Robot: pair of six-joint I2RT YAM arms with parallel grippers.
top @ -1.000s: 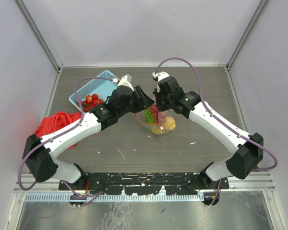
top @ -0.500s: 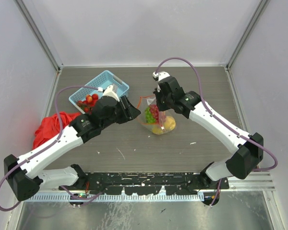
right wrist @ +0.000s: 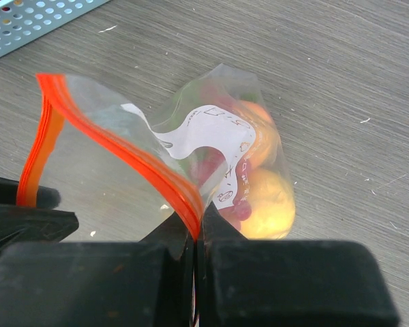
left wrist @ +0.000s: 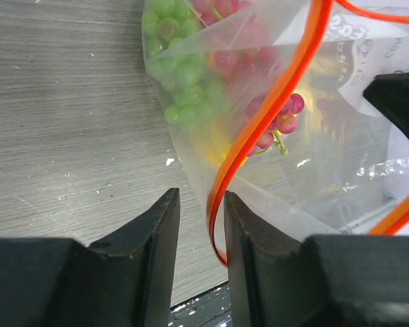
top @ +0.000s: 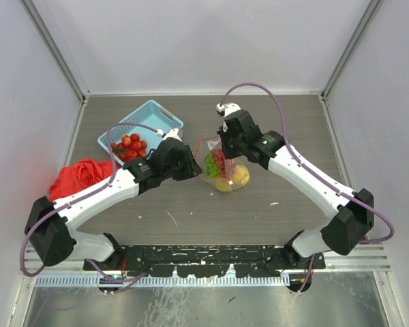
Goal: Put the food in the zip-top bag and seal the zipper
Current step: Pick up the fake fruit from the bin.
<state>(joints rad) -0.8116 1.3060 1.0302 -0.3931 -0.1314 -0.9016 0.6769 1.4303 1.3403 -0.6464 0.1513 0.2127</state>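
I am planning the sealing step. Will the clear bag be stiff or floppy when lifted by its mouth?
Probably floppy: the zip-top bag is thin, wrinkled film and its zipper bends in a curve. Likely bottom-heavy, since the fruits bunch at its closed end, so it may sag from the right gripper.

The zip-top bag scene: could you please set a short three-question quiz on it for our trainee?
1. True or false: the right tool is shut on the zipper of the zip-top bag.
2. Fill in: the jaws of the left tool stand ___, one on either side of the zipper.
3. The tomatoes seen from above lie: A in the zip-top bag; B in the blue basket; C in the left tool.
Key: 1 true; 2 open; 3 B.
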